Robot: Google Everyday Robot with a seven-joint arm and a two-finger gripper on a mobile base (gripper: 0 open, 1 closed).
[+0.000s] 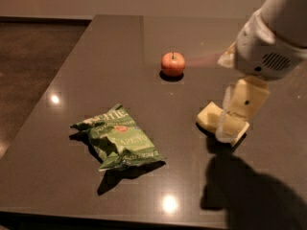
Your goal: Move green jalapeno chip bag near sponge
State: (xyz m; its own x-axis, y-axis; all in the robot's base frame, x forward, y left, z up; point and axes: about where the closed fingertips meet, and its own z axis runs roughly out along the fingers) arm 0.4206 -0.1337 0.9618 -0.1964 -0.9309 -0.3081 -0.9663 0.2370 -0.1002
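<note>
The green jalapeno chip bag [118,139] lies crumpled on the dark table [96,56], left of centre toward the front. The pale yellow sponge [211,118] lies to its right, partly covered by the gripper. The gripper [230,121] hangs from the white arm at the right, above and in front of the sponge, well apart from the bag. It holds nothing that I can see.
A red-orange apple [172,63] stands behind, between bag and sponge. The table's left edge drops to a brown floor [33,71]. The arm's shadow falls on the front right of the table.
</note>
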